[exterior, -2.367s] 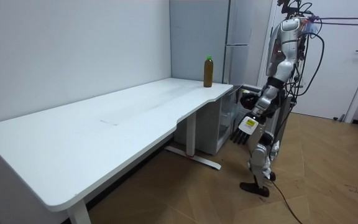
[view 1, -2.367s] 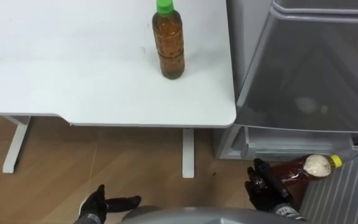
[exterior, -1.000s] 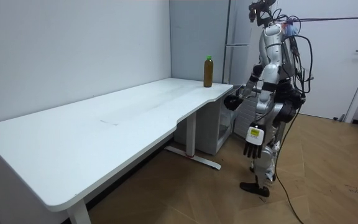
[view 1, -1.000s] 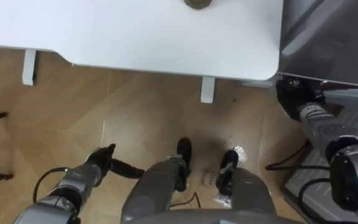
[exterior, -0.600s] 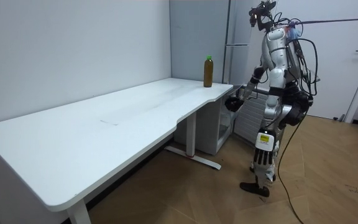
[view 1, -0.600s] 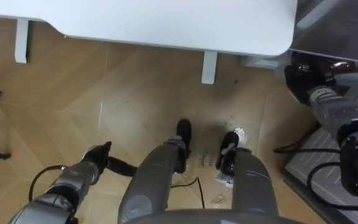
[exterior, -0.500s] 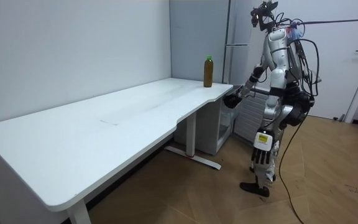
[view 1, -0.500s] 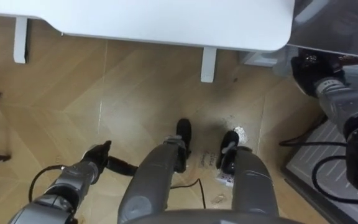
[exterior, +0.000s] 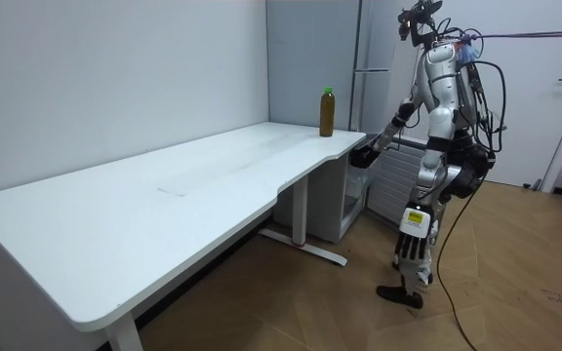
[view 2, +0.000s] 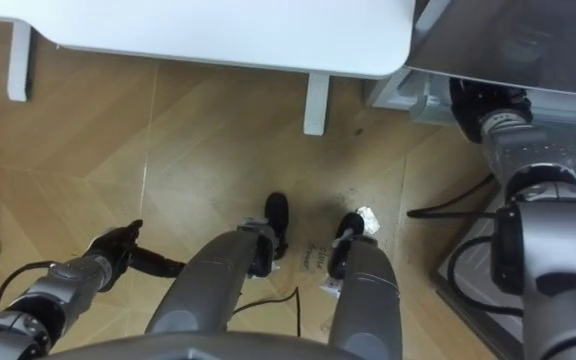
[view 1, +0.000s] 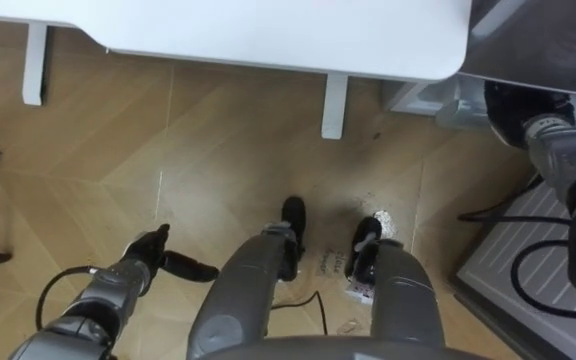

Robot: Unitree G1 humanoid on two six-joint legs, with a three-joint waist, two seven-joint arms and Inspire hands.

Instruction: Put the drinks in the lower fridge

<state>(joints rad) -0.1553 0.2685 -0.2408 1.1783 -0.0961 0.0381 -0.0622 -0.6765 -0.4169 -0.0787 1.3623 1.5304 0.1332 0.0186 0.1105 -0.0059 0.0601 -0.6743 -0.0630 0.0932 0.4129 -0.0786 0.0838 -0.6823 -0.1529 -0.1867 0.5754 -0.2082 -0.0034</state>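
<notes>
Lowest in the eye views, the left hand (view 1: pixel 153 255) hangs over the wood floor (view 1: pixel 98 150) by the robot's left leg. Its dark fingers are loose and apart and hold nothing. The floor is warm brown parquet laid in slanted boards, with a few scuffs near the robot's feet.

Beyond the feet, a white, square-section leg (view 1: pixel 335 105) holds up the desk (view 1: pixel 268 30), a smooth matt white slab with a rounded corner.

At the right, a ribbed light-grey panel (view 1: pixel 513 290) lies low beside the robot. Above it the right arm stretches forward, and the black right hand (view 1: pixel 508 100) sits at the open low front of the fridge (view 1: pixel 543 35), under a glossy grey face. Its fingers are lost in the dark there, so I cannot tell whether they are curled or straight, or whether they hold a drink.

In the room view the robot stands upright to the right of the desk's end and the tall, flat-sided grey fridge. One drink, a slim bottle (exterior: pixel 327 115) of amber-brown liquid with a green cap, stands upright on the desk's far corner near the fridge, apart from both hands.
</notes>
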